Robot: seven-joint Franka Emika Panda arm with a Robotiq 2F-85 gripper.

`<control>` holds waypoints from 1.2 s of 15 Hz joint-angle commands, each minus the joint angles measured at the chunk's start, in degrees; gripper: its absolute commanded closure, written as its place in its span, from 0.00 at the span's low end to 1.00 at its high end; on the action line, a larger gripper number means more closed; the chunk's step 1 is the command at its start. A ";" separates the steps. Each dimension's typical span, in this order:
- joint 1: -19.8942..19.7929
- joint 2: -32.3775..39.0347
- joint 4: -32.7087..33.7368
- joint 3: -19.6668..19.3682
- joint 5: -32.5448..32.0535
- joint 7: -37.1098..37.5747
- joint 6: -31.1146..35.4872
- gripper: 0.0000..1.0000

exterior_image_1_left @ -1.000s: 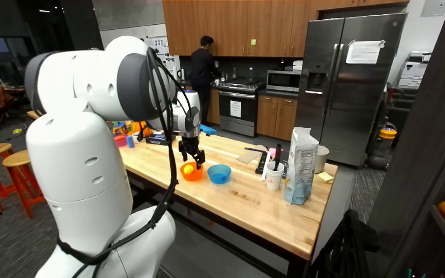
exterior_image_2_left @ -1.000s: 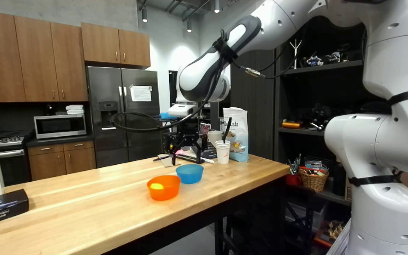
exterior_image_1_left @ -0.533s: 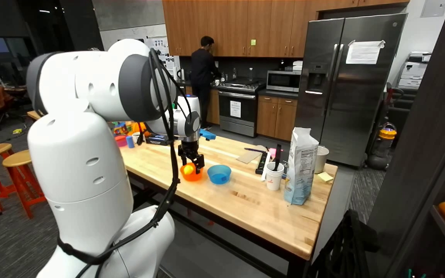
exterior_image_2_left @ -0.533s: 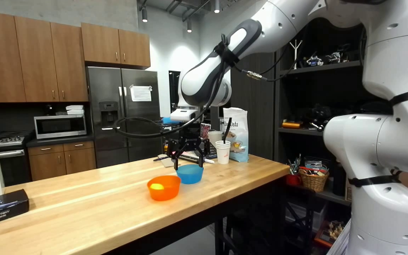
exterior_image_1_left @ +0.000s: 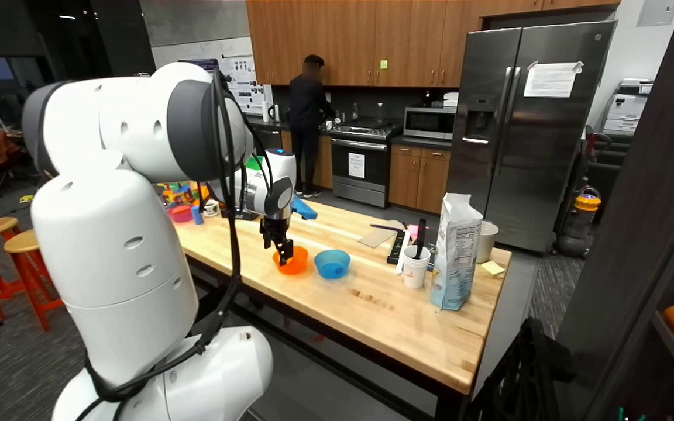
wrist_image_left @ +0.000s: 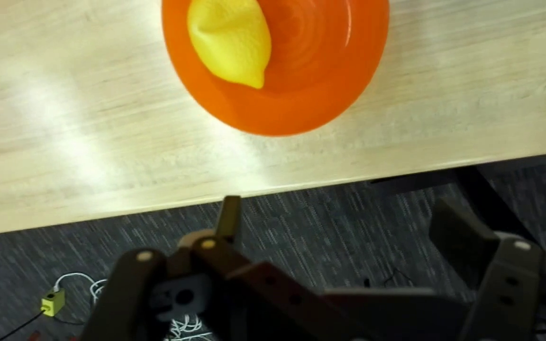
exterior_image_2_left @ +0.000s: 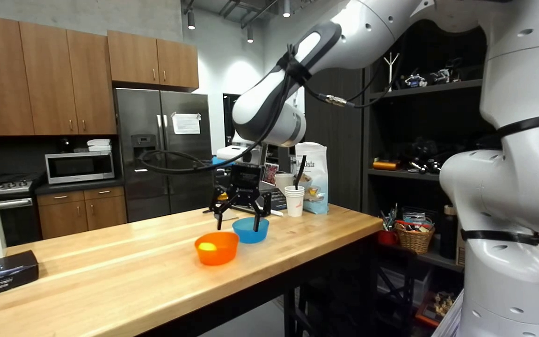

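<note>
My gripper point(exterior_image_2_left: 237, 228) is open and empty, fingers pointing down, in both exterior views point(exterior_image_1_left: 278, 248). In the wrist view its two fingers point(wrist_image_left: 337, 213) are spread wide over the table's front edge with nothing between them. It is nearest an orange bowl point(exterior_image_2_left: 222, 252), which shows in the upper middle of the wrist view point(wrist_image_left: 320, 99). A yellow lemon point(wrist_image_left: 230, 42) lies inside this bowl, toward its left wall there. The gripper hides most of the lemon in an exterior view. A blue bowl point(exterior_image_1_left: 332, 266) stands beside the orange one; its inside looks empty.
The wooden table point(exterior_image_2_left: 110, 276) bears a tall oats bag point(exterior_image_1_left: 457, 257), stacked white cups point(exterior_image_1_left: 414, 273) with a black handle sticking out, and a grey-white container point(exterior_image_1_left: 487, 240). A black box point(exterior_image_2_left: 3, 276) lies at the other end. A person point(exterior_image_1_left: 308, 105) stands by the stove.
The gripper has come lower and shifted left in both exterior views, staying open. It now covers most of the lemon in an exterior view. The bowls have not moved.
</note>
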 commanded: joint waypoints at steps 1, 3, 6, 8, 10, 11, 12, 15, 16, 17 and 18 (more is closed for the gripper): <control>-13.27 1.67 0.55 13.47 3.99 0.55 2.12 0.00; -19.42 1.14 0.13 19.71 2.94 -0.16 1.22 0.00; -25.00 1.54 0.14 25.42 2.72 0.02 1.21 0.00; -25.30 1.53 0.14 25.80 2.72 0.02 1.21 0.00; -26.16 2.82 2.10 26.56 2.08 1.16 -0.26 0.00; -28.04 3.50 2.87 28.04 0.35 6.42 -0.42 0.00; -29.71 4.22 3.46 29.21 -1.75 11.75 1.61 0.00; -33.08 5.98 6.03 31.53 -5.58 23.15 2.16 0.00; -33.87 6.56 6.80 31.98 -7.77 27.57 2.28 0.00; -34.48 7.06 7.51 32.31 -10.14 32.13 2.14 0.00; -34.95 7.62 8.16 32.53 -12.80 36.83 1.73 0.00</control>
